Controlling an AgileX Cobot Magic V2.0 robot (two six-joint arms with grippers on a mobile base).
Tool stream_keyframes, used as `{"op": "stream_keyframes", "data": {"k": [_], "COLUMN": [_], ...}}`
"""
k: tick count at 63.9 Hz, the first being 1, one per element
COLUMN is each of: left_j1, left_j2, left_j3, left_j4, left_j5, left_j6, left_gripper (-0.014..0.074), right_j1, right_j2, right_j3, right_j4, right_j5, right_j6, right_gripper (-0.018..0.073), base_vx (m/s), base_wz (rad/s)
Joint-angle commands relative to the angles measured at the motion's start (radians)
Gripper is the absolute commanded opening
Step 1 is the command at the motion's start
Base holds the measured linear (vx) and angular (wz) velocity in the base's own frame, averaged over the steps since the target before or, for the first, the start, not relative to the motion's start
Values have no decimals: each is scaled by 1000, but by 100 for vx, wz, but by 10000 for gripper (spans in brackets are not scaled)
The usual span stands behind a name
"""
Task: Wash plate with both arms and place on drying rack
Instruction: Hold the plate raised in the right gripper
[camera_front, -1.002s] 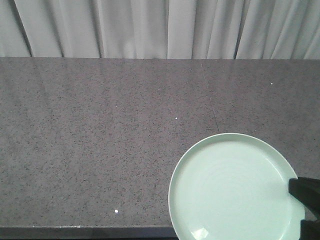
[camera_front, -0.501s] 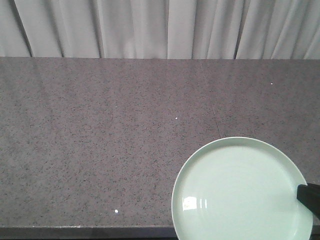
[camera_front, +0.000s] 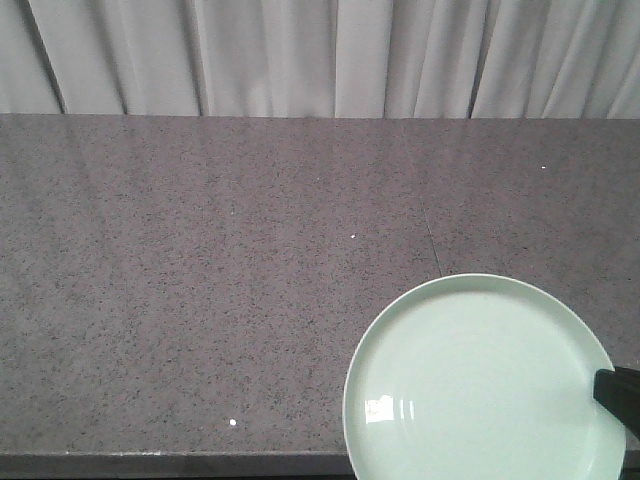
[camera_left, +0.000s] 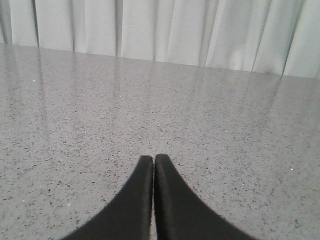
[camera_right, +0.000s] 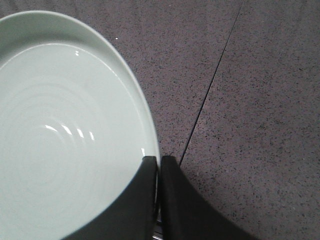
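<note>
Speckled grey worktop (camera_front: 200, 280) before pale curtains (camera_front: 300, 55); glossy mint-green plate (camera_front: 470, 380) at its near right edge, lower part cut off, rim pinched by right hand (camera_right: 158, 160); left hand (camera_left: 153, 158) closed on nothing

The right pincer (camera_right: 158, 161) pinches the mint plate (camera_right: 65, 140) at its rim, beside speckled counter (camera_right: 260, 100).

soft even light, glare spots on the plate (camera_front: 480, 385), blurred near fingertips (camera_left: 146, 172)
</note>
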Motion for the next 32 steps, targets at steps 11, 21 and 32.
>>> {"op": "stream_keyframes", "data": {"k": [11, 21, 32], "left_j1": [0, 0, 0], "left_j2": [-15, -15, -15], "left_j3": [-27, -27, -27], "left_j4": [-7, -7, -7], "left_j5": [-69, -69, -69], "left_j6": [-2, -2, -2], "left_gripper": [-6, -6, -6], "right_j1": [-7, -7, -7], "right_j2": [4, 4, 4], "right_j3": [-27, -27, -27], "right_j4": [18, 18, 19], "right_j5": [-61, -61, -61], "right_j6": [-3, -3, -3], "right_gripper": [-4, -4, -4], "base_vx": [0, 0, -1], "base_wz": [0, 0, 3]}}
